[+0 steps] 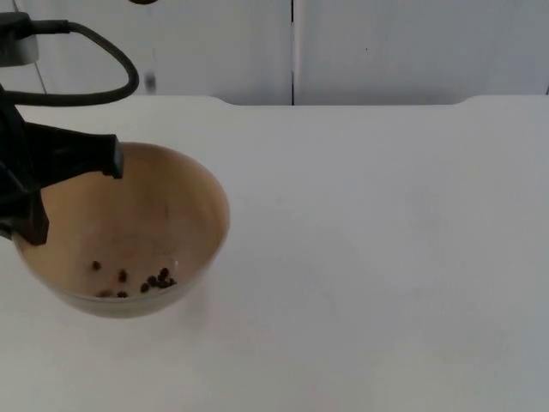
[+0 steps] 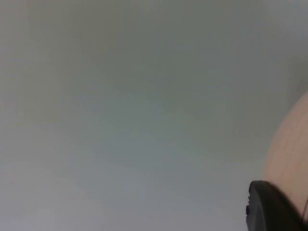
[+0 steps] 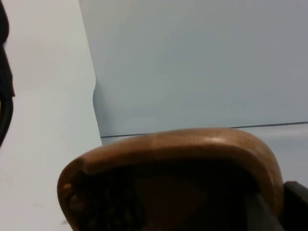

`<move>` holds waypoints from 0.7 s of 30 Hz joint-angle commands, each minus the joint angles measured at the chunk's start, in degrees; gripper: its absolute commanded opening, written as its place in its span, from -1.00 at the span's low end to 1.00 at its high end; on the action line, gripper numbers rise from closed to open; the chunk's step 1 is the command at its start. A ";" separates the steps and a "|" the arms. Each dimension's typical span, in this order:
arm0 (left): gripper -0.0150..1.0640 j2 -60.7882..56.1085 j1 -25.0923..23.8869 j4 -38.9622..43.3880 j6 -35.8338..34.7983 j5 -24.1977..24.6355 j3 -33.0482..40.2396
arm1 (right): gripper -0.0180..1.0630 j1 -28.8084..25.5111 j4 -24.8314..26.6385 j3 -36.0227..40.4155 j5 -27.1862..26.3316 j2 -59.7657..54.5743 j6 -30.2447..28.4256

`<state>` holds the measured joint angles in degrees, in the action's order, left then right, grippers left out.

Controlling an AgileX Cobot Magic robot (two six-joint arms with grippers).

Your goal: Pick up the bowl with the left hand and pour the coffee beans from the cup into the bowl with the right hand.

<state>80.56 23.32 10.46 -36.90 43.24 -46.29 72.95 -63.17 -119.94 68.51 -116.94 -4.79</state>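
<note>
— White counter (image 1: 386, 257), grey wall (image 1: 412, 51) behind. Bowl?

— Bowl (image 1: 129, 232) at far left of counter, mouth up, seemingly tipped a bit toward near edge. Few beans (image 1: 154, 281) pooled at low side. Looks lifted, judging by soft shadow under it.

— L jaws?

— At bowl's left rim, clenched on it: one finger over far-left rim, other lower at left edge. Left wrist view: pale bowl wall (image 2: 291, 154) hard against black fingertip (image 2: 269, 207).

— R jaws?

— Grasping cup (image 3: 183, 144), per right wrist view: brown wooden rim close up, black fingertip (image 3: 298, 202) at its side. Dark lumps inside (image 3: 110, 207), prob. more beans, so pour not finished, as a guess.

— Relation that matters?

— Cup lip vs bowl mouth. Bowl sits on L side, so R arm has to reach across to it; L arm nearer but busy holding. Cannot tell how far cup is from bowl. Cup mouth faces back toward wrist cam, so already near level, maybe mid-tilt.

— Views differ how?

— Top view gives bowl, its beans, L grip. Right wrist view gives cup and contents. Left wrist view adds contact at bowl wall.

— Risk?

— Beans missing bowl if lip not over mouth.
</note>
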 commanded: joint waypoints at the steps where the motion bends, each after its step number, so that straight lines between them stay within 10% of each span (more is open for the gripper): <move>1: -0.98 -0.55 0.32 -0.59 -0.01 -0.58 -0.19 | -0.97 0.32 -1.20 -0.55 -0.30 0.56 -0.78; 21: -0.98 -0.55 0.32 -0.73 -0.01 -0.89 -0.19 | -0.97 0.91 -2.42 -0.55 -0.78 0.56 -3.77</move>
<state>80.56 23.32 10.25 -36.90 42.76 -46.29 73.36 -64.13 -119.94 68.51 -116.94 -8.39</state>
